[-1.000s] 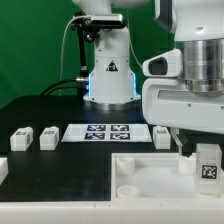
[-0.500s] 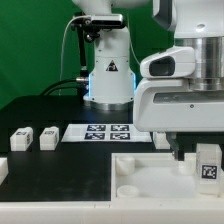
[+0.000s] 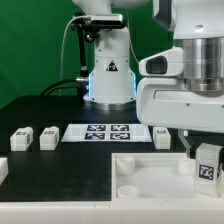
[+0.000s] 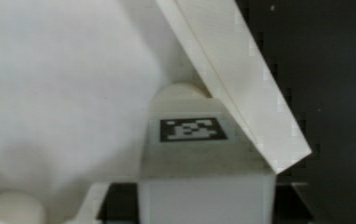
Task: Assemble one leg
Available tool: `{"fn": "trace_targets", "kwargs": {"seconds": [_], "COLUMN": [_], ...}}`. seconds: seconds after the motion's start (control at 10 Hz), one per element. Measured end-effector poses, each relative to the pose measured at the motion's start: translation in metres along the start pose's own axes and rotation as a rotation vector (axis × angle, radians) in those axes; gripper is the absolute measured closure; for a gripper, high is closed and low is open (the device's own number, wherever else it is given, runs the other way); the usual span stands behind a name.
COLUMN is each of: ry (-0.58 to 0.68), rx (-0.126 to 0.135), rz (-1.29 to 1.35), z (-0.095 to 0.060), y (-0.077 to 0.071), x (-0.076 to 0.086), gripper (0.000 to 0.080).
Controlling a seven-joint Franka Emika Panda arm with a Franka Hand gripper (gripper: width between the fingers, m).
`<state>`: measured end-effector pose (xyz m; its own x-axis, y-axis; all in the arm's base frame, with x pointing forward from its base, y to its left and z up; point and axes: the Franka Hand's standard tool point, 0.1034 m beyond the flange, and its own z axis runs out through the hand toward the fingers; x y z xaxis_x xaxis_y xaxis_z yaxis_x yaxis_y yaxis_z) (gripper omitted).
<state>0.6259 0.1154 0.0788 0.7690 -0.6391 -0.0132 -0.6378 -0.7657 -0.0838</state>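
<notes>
"Black counter up front. Where's the leg, that small white plastic post with the square tag?"

"Upright at the exterior view's right, over a corner of the big white rimmed tray. Its long axis hangs straight below the tool, which looks clamped on it. Whether it touches the tray, I can't tell."

"Behind?"

"Loose white blocks, then the marker board."

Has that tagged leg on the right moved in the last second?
Yes. The leg has turned a little, but is about as far to the exterior view's right of the marker board as before.
</notes>
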Motion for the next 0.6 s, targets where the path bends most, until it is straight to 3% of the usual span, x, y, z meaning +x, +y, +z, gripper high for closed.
{"fn": "trace_targets", "kwargs": {"seconds": [0.6], "ry": [0.0], "rx": [0.0], "rz": [0.032], "z": [0.0001], "y": [0.0001], "x": [0.0], "gripper": [0.0505]}}
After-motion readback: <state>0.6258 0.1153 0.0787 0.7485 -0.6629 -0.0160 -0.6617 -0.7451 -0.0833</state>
